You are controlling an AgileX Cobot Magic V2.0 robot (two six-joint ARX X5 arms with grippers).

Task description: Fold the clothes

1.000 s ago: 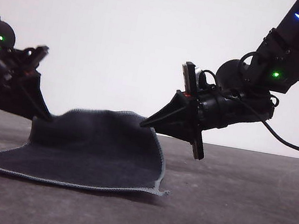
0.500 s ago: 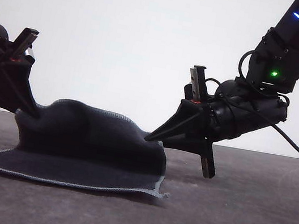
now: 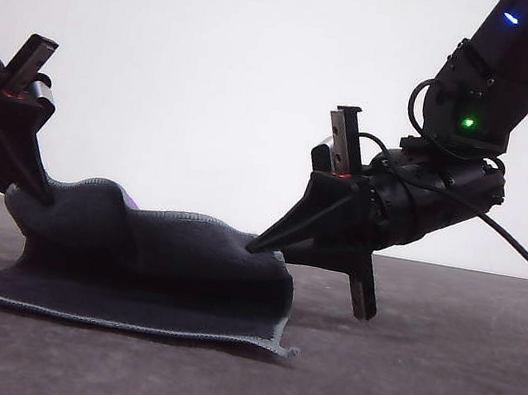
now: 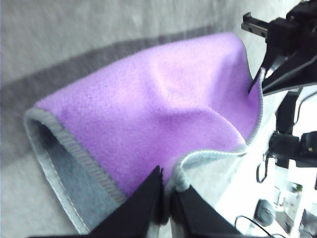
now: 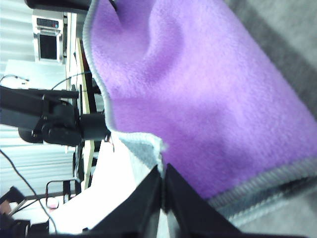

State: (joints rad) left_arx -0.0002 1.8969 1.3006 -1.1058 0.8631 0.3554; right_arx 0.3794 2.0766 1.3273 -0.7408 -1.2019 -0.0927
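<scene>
Clothes (image 3: 145,269) lie across the table (image 3: 415,385), long axis left-to-right, near edge flat. My left gripper (image 3: 42,193) and right gripper (image 3: 253,249) each pinch a far corner, carried nearer me than before.

We see the cloth (image 3: 145,274) lying on the surface (image 3: 415,385), left of centre. Its near edge rests flat toward us, while its far edge is lifted and folded forward over the rest. The left hand (image 3: 42,193) grips the raised edge's left corner; the right hand (image 3: 254,248) grips its right corner.
</scene>
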